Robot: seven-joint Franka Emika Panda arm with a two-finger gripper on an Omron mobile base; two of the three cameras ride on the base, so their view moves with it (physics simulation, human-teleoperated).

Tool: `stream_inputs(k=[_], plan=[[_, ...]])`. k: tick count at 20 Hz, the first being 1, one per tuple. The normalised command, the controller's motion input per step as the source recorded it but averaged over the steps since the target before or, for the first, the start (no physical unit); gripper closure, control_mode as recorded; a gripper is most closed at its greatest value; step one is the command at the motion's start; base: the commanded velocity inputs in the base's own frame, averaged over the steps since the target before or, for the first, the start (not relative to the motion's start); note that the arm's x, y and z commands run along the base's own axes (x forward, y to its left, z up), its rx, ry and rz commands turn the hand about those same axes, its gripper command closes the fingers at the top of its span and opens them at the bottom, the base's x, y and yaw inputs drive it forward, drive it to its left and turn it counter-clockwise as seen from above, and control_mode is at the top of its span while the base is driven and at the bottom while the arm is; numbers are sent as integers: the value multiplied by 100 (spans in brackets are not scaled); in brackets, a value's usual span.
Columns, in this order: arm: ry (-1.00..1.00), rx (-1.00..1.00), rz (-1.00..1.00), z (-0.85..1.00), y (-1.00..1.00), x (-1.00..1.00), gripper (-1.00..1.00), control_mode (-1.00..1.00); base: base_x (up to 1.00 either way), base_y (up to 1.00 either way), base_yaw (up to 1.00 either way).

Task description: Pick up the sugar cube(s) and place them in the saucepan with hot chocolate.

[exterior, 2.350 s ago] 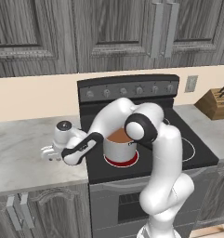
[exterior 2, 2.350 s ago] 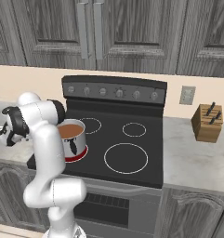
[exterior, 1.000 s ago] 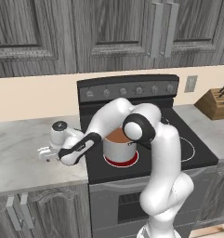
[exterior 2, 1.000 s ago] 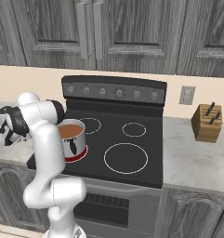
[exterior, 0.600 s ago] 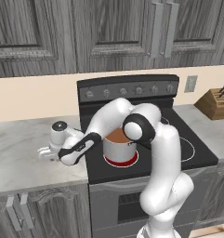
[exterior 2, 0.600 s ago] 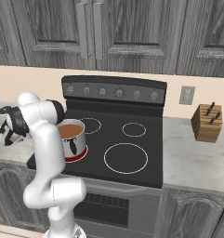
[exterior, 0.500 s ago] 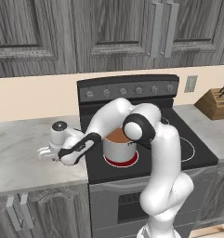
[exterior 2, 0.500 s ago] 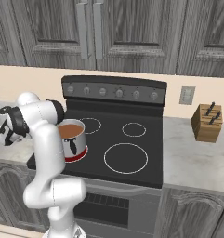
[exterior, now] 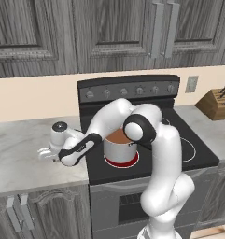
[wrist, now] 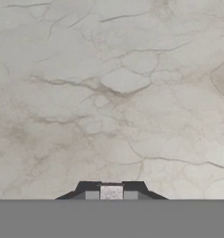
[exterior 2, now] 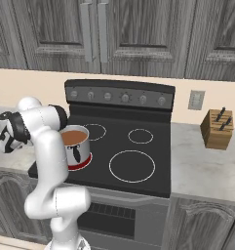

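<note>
While the gripper (wrist: 111,192) is pinching a sugar cube (wrist: 111,192) low over the counter (wrist: 113,93), the saucepan (exterior: 119,147), at three o'clock, is waiting for it

Saucepan (exterior: 120,147) on stove (exterior: 188,144) beside marble counter (exterior: 20,158)

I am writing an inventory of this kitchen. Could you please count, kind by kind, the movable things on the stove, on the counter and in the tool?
Saucepan: 1
Knife block: 1
Sugar cube: 1
Total: 3
</note>
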Motion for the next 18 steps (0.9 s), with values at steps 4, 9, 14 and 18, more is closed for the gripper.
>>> stream_inputs(k=[4, 9, 14, 18], plan=[[0, 0, 0, 0, -2, 0, 100, -100, 0, 0, 0], [-6, 2, 1, 24, -8, -13, 100, -100, 0, 0, 0], [-10, 5, 5, 76, -13, -20, 100, -100, 0, 0, 0], [-8, 6, 5, 92, -23, -32, 100, -100, 0, 0, 0]])
